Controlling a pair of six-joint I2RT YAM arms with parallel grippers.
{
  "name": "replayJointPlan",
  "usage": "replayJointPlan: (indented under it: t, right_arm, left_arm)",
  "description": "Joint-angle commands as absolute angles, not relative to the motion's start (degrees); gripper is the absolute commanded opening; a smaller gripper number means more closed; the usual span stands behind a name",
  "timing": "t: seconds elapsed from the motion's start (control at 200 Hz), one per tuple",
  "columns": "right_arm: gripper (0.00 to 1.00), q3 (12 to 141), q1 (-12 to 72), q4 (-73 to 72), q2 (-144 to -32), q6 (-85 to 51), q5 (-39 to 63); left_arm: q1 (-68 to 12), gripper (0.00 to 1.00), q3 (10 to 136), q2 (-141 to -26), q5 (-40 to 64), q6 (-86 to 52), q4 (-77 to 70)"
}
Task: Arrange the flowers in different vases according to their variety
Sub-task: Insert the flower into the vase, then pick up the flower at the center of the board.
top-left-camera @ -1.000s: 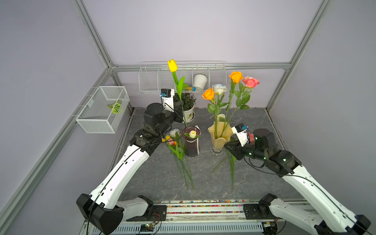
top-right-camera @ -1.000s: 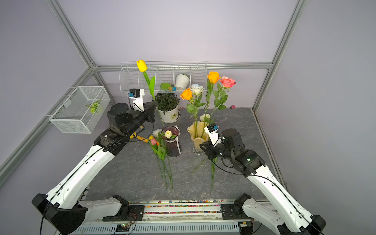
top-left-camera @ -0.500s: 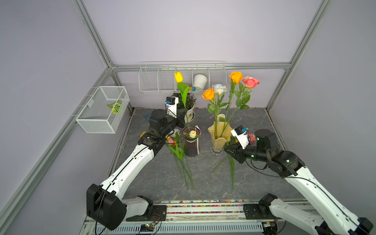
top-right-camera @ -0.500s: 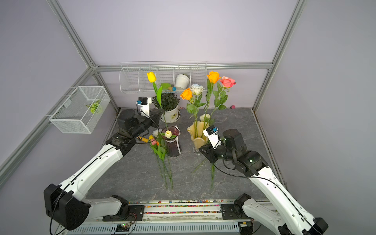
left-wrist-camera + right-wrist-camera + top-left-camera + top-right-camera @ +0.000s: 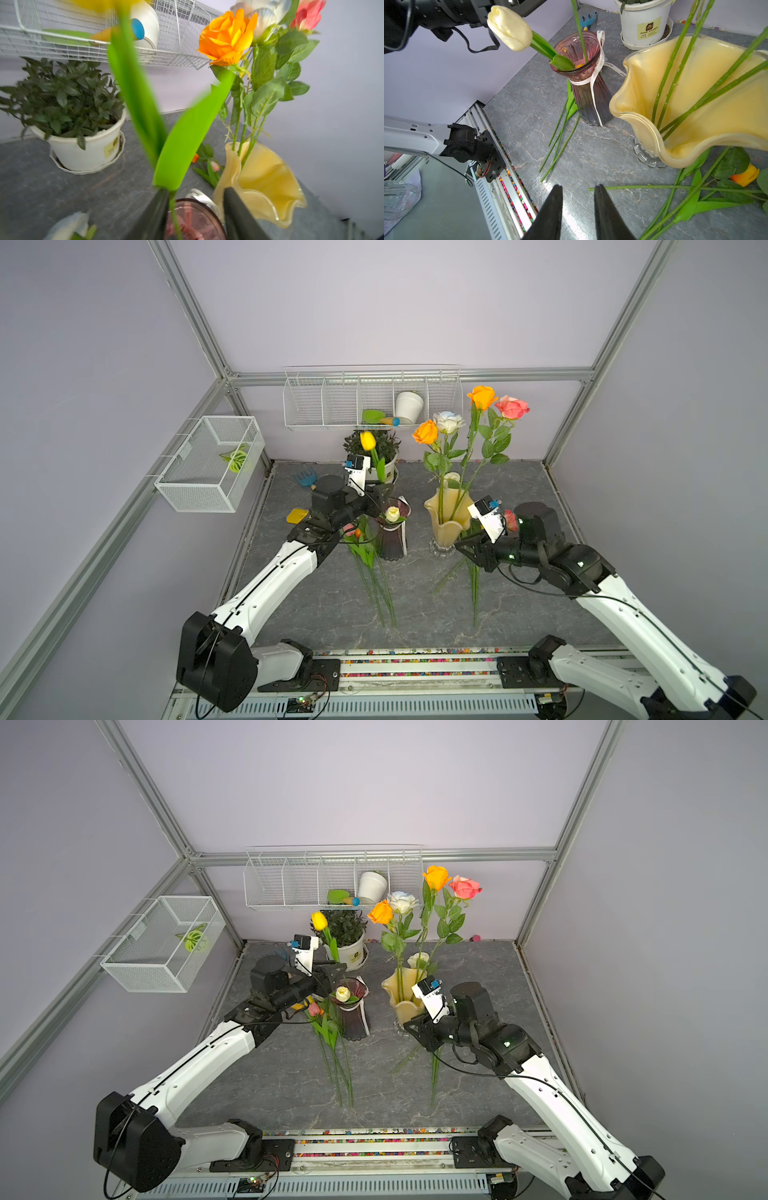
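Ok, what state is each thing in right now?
purple vase: upright, two stems inside
yellow tulip: upright in the purple vase
cream tulip: leaning over that vase's rim
yellow vase: upright, holding roses
loose flowers: lying flat by each vase
left gripper: open around yellow tulip's stem
right gripper: open, empty

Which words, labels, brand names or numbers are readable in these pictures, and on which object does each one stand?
Yellow label on the white round plant pot: a dark emblem above two rows of Chinese characters, too small to read.
White ribbon tied round the dark purple ribbed glass vase: dark cursive print on its loose end, too blurred to read.
No other text is visible.
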State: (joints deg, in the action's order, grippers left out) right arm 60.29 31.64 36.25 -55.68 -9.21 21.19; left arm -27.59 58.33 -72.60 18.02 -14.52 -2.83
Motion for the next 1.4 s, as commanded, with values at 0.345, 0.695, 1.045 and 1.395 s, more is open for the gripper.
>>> replayJointPlan:
  t: [0.345,0.695,1.045,1.395]
  right_arm:
    - [0.35,63.6,32.1,39.7,-57.9,-9.8,13.7]
    - [0.36,60.6,26.3,42.0,-63.7,-27.7,-4.2]
    - [0.28,59.0,15.3,27.1,-80.3,-21.3,0.1]
    - [0.30,75.1,12.5,24.9,-103.3,-16.4,2.6]
  left_arm:
    - [-27.5,0.80,55.6,-57.6,17.7,-16.7,13.4]
    - [-27.6,0.83,59.6,-47.0,18.5,-20.5,19.3]
    - [-27.7,0.83,58.6,-44.5,19.4,-21.7,21.1]
    - [-27.7,0.83,55.6,-41.4,17.3,-22.7,21.3]
